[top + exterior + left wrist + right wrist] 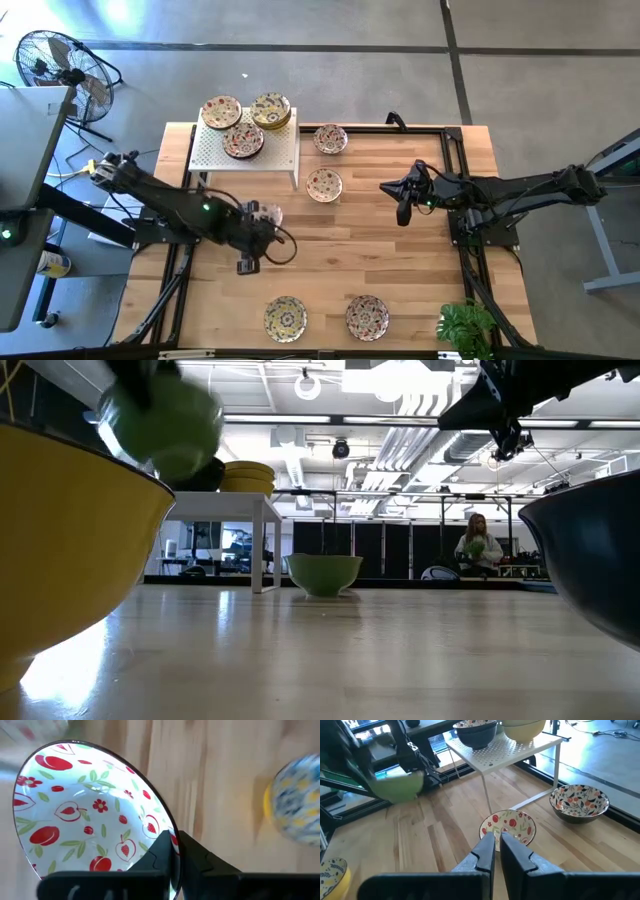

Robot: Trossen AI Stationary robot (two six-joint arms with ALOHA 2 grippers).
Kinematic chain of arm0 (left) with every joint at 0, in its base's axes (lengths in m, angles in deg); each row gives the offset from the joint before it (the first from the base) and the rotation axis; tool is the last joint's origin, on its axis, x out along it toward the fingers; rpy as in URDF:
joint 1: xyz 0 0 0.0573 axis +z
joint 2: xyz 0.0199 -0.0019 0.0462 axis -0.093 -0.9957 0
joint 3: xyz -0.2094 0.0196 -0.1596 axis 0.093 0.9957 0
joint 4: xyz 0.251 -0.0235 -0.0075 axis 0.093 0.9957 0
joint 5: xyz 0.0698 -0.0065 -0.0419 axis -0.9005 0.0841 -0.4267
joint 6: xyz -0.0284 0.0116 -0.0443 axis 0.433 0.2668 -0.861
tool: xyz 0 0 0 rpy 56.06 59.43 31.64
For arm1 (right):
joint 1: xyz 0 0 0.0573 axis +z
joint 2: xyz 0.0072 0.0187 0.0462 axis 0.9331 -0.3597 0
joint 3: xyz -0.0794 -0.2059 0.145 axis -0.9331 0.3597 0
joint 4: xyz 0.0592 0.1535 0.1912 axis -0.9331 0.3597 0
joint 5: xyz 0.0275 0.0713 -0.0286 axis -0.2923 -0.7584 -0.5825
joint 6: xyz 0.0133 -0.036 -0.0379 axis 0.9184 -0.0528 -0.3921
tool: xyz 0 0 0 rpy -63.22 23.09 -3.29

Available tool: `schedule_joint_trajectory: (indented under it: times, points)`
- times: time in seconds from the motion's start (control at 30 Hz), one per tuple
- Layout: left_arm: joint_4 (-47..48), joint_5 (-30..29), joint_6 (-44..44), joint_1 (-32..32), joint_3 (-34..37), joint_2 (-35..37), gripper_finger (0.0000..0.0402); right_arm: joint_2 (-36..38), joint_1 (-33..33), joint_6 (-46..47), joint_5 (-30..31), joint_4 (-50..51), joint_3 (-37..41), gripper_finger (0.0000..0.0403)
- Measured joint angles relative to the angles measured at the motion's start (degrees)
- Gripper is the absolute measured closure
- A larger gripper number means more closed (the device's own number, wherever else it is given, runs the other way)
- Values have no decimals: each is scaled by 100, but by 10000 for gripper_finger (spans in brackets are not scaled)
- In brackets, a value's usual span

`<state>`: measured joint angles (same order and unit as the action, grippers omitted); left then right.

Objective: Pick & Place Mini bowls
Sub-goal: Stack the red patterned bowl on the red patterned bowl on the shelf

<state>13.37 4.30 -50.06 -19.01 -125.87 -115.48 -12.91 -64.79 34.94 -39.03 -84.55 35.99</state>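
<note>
Unlettered floral mini bowl (85, 815) pinched in left gripper (175, 850) jaws.

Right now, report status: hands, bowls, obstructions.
Left hand shut on a red-patterned mini bowl, held over mid-table. Right hand shut, empty, hovering near the centre bowl. White rack holds three bowl stacks. Nothing blocking.
</note>
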Motion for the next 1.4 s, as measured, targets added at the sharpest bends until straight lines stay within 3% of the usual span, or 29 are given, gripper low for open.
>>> schedule_joint_trajectory:
  times: [0.27,0.5,0.63,0.77,0.97,1.17,1.4]
  points:
    - [1801,-1082,-28,783,-2279,33,396,0,0,-113,-14,0,1,386]
    - [2747,-1478,-27,2635,-3813,-118,396,0,-1,-194,-46,-2,2,387]
    - [2750,-1360,66,4039,-4011,-105,396,-1,1,-188,-63,-2,1,387]
    - [2739,-888,560,5539,-3997,-131,396,0,0,-165,-111,-2,0,387]
    - [2734,230,1219,7179,-3969,-724,396,0,2,-133,-109,-2,1,387]
    - [2729,437,1514,7778,-3969,-1363,396,0,-1,-41,-109,-2,0,386]
    - [2723,619,1491,7837,-3969,-1674,396,0,-1,-39,-109,-2,2,386]
